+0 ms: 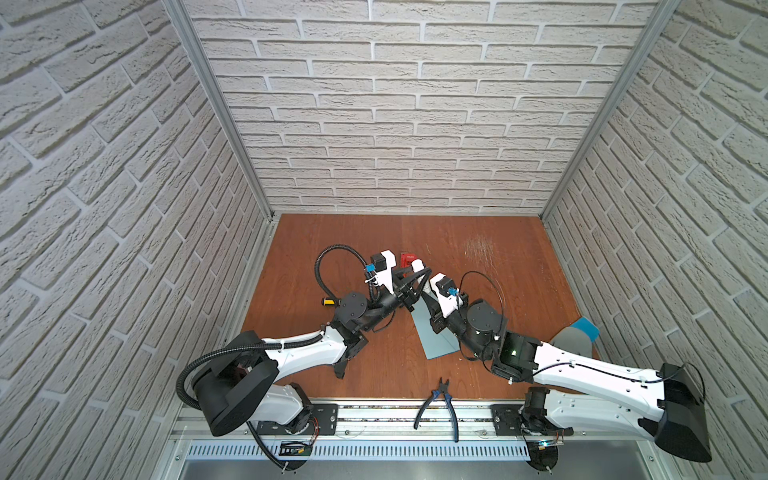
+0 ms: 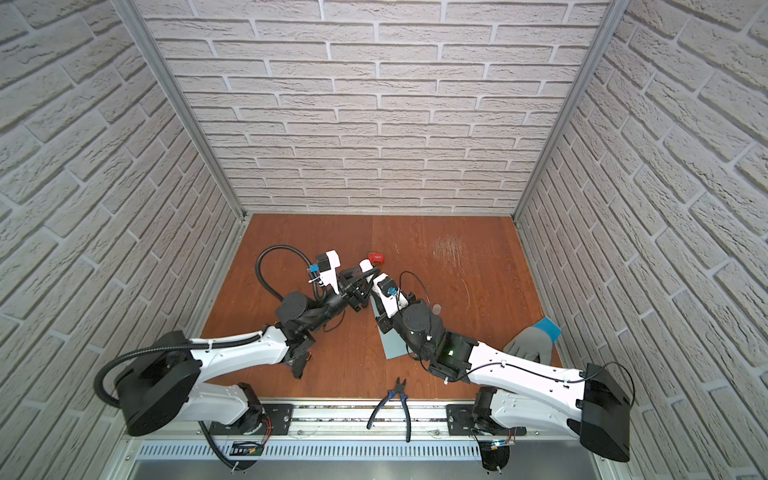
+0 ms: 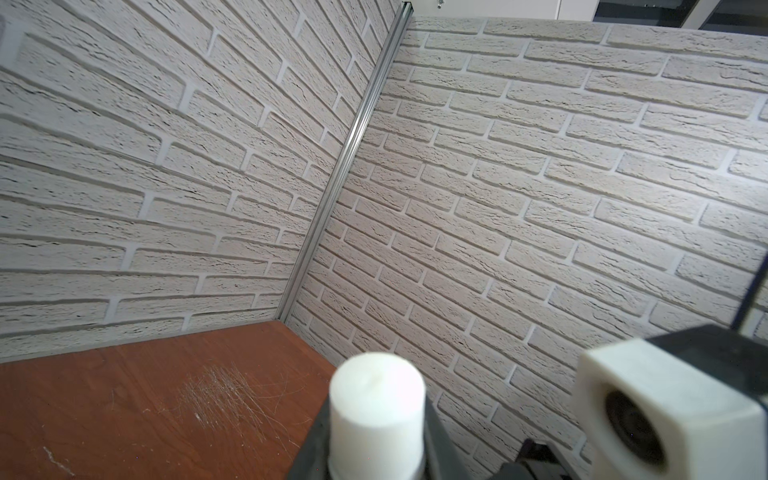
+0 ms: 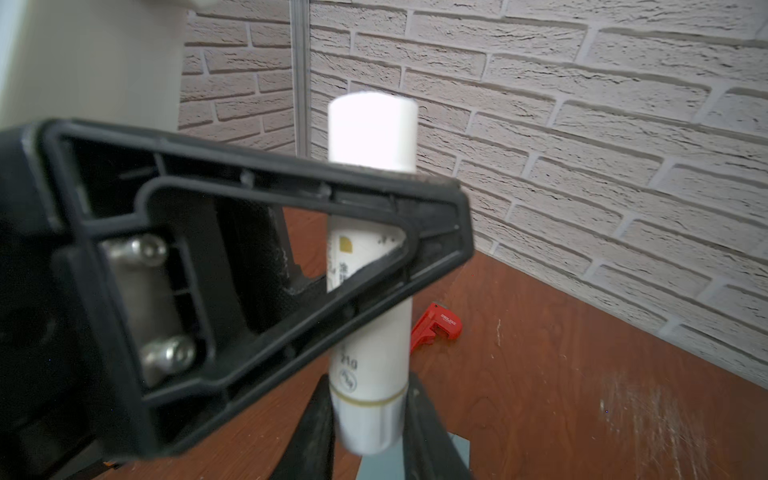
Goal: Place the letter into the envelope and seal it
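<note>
A white glue stick (image 4: 372,124) stands upright above the table, held by both grippers. My right gripper (image 4: 370,401) is shut on its lower end, and my left gripper (image 3: 377,405) is shut on it higher up, just below its flat white top (image 3: 376,390). One left finger (image 4: 291,249) crosses the right wrist view. In both top views the two grippers (image 1: 415,275) (image 1: 424,291) meet at mid table. The blue-grey envelope (image 1: 432,332) (image 2: 390,345) lies flat under the right wrist, partly hidden by the arm. The letter is out of view.
A small red tool (image 1: 407,261) (image 4: 436,326) lies just behind the grippers. Blue-handled pliers (image 1: 440,399) rest on the front edge. A grey glove with a blue cuff (image 1: 575,334) sits at the right edge. A yellow-handled screwdriver (image 1: 328,301) lies beside the left arm.
</note>
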Available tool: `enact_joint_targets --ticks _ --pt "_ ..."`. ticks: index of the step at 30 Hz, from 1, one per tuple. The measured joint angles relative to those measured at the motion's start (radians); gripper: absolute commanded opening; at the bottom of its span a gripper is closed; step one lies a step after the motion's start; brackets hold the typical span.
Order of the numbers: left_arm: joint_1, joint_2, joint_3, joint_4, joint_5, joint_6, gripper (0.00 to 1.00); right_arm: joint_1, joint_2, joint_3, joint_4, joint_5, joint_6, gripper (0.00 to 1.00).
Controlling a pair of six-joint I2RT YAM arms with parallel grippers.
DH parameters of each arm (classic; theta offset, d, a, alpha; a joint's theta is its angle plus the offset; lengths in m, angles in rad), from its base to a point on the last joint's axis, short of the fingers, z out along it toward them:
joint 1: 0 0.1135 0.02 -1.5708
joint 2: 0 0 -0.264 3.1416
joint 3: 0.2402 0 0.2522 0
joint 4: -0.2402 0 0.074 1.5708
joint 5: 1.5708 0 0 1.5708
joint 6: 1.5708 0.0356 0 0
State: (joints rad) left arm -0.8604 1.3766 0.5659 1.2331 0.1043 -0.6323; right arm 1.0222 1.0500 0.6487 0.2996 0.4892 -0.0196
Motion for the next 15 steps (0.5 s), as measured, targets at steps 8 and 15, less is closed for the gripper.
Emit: enact_joint_targets --ticks 8,15 --pt "0.103 -0.014 0.0 -0.094 0.07 -0.026 0.0 0.028 -0.027 0.018 -0.049 0.021 0.013 0.49" --pt "0.29 -0.095 0.023 -0.216 0.238 -0.072 0.0 -0.079 -0.127 0.018 -0.097 -0.161 0.06 0.57"
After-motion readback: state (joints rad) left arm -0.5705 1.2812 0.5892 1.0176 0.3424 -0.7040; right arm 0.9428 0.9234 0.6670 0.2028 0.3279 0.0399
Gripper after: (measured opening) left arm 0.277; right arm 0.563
